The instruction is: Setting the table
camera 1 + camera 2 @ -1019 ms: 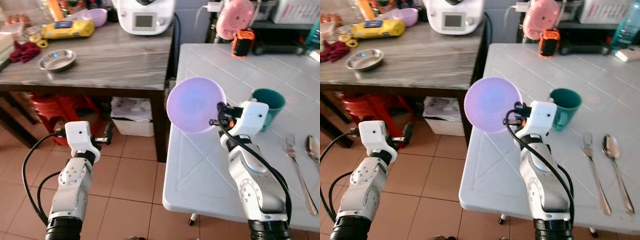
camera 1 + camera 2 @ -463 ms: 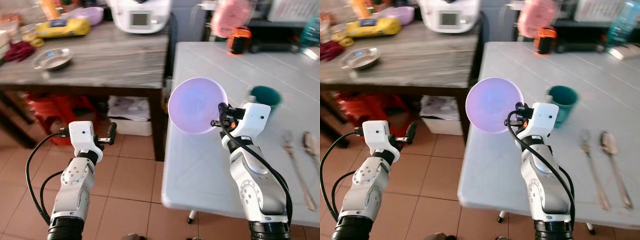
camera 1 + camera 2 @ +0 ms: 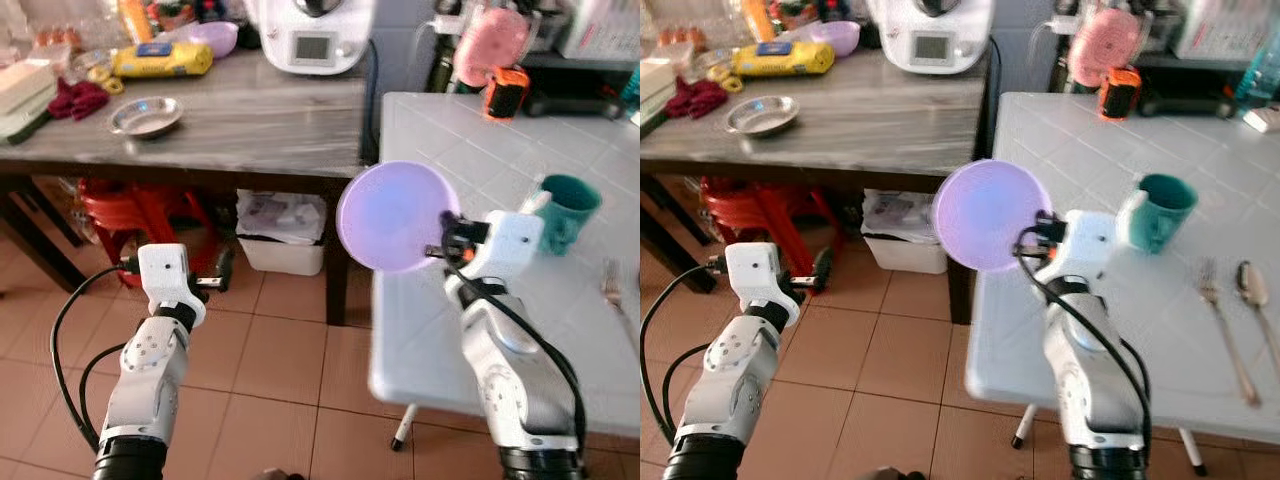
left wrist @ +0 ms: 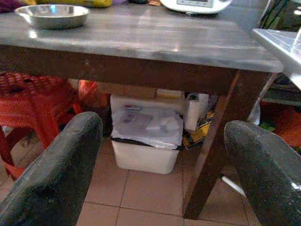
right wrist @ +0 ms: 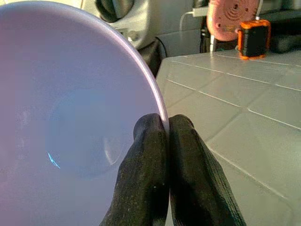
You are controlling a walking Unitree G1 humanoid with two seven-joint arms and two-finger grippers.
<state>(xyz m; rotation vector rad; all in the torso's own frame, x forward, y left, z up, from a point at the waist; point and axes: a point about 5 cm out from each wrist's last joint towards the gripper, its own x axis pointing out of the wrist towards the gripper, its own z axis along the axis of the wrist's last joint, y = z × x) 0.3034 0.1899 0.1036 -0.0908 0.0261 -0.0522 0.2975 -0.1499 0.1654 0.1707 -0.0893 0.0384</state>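
Observation:
A pale purple bowl point(image 3: 395, 215) hangs tilted on its side in the air, over the near left corner of the white table point(image 3: 450, 130). My right gripper point(image 5: 167, 123) is shut on the bowl's rim point(image 5: 155, 101), one finger on each side of the wall. Further right on the table stands a teal mug point(image 3: 565, 210), with a fork point(image 3: 1225, 330) and a spoon point(image 3: 1255, 295) lying to the right of it and nearer me. My left gripper point(image 4: 162, 125) is open and holds nothing; it hangs at about table-top height over the tiled floor, facing the underside of the wooden table point(image 3: 250, 110).
The wooden table carries a steel bowl point(image 3: 145, 115), a white appliance point(image 3: 315, 35), a yellow pack and a second purple bowl point(image 3: 215, 38). Under it are a red stool point(image 3: 130, 215) and a white bin point(image 3: 285, 235). A pink device and an orange box point(image 3: 507, 90) stand at the white table's far end.
The whole picture has shifted, so the camera moved: the white table now sits further right and the floor shows more. The bowl stays in my right gripper; my left gripper is unchanged.

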